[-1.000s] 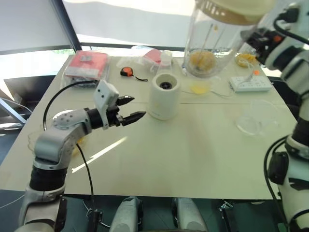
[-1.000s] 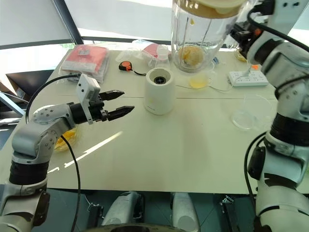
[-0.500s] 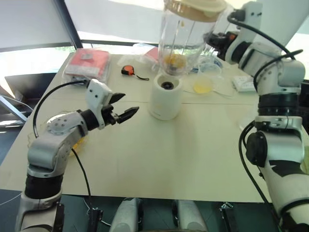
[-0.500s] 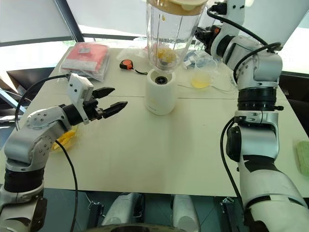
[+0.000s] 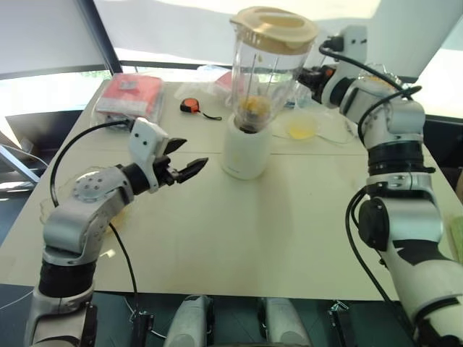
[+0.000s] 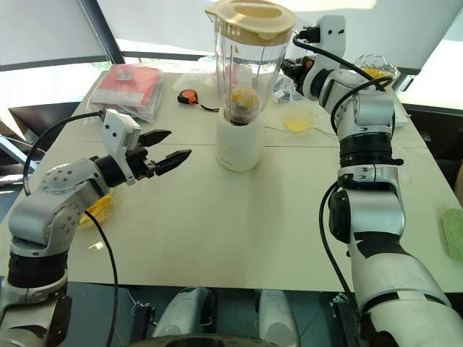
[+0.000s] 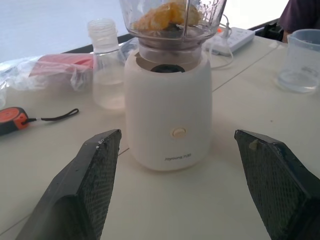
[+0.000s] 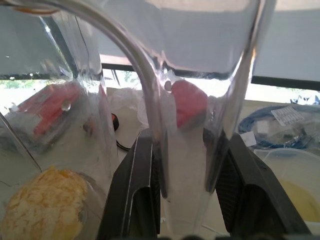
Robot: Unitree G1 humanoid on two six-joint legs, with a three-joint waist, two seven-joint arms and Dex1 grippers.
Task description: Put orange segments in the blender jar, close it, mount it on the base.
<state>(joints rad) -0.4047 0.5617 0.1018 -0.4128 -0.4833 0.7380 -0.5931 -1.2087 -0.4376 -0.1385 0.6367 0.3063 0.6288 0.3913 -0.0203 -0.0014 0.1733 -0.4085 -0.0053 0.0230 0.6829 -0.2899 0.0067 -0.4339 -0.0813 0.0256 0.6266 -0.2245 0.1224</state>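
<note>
Table (image 5: 289, 238) surface, pale and mostly bare, lies nearest to the camera. On the left side the left gripper (image 5: 186, 160) hovers above it, pointing to the white base (image 5: 244, 148). Its two black fingers (image 7: 92, 167) stand wide apart and hold nothing; in the left wrist view the base is seen between them, but well ahead of the tips. Under the left arm a clear dish with some yellow fruit (image 6: 100, 206) rests near the table edge.

Further away, at the middle of the table, the base stands upright. The blender jar (image 5: 266, 69) is upright directly over it, with its bottom at the base's top; I cannot tell if it is fully seated. The jar has a beige lid (image 5: 274, 26) on it, and the orange segments (image 5: 253, 108) lie at the bottom inside.

The right gripper (image 8: 182, 175) is behind the jar on the right side, and its fingers are closed around the jar's clear handle (image 8: 150, 100).

Beyond the base there are a small cup of yellow liquid (image 5: 301, 127), an orange tape measure (image 5: 190, 107) and a red packet (image 5: 130, 95).
</note>
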